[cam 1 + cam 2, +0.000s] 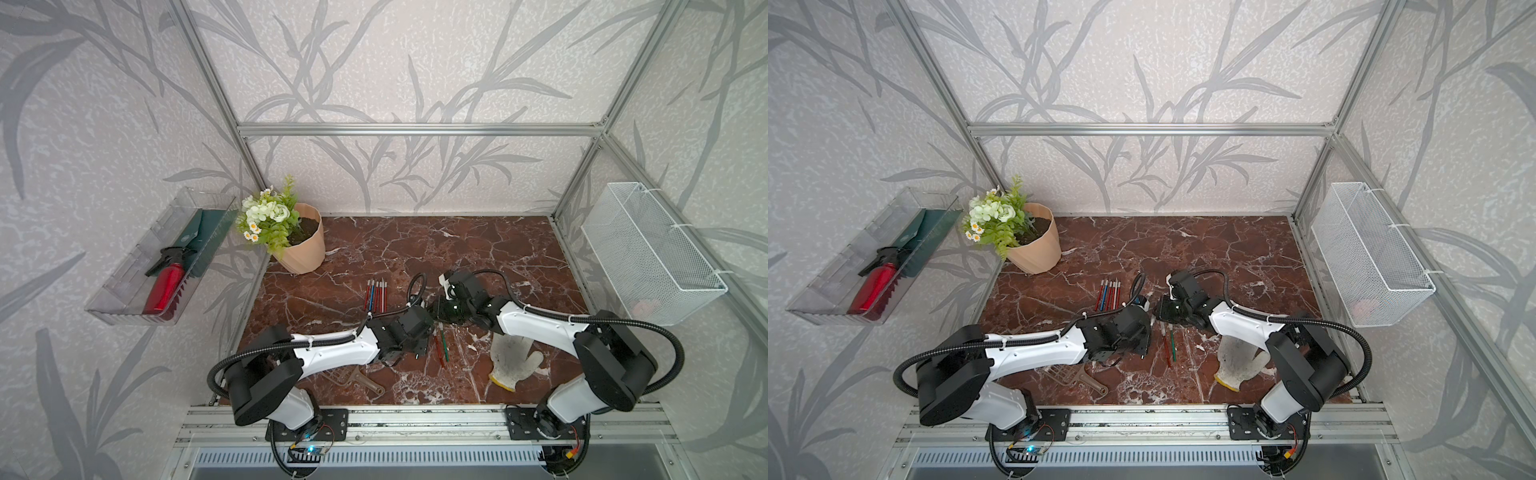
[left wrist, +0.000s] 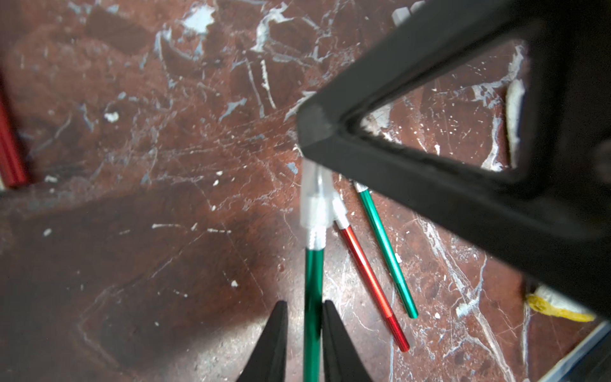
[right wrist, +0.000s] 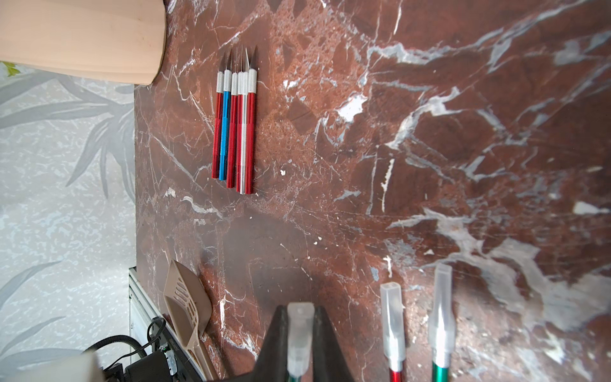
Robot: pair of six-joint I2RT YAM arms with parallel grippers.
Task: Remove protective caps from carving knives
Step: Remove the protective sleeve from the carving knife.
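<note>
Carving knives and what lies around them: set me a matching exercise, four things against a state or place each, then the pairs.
Things
1. knife row
2. cap in the right gripper
3. loose red knife
4. glove

States
A. capped, lying beside a green knife
B. blades bare
C. lying flat, yellow cuff
D. pinched, on a green handle

Pairs: 1-B; 2-D; 3-A; 4-C

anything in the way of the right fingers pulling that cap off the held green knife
Nothing visible. The right gripper is shut on the cap, nothing between. Past the cap's closed end only bare table shows; the red knife and loose green knife, both capped, lie beside it, not in its path.
</note>
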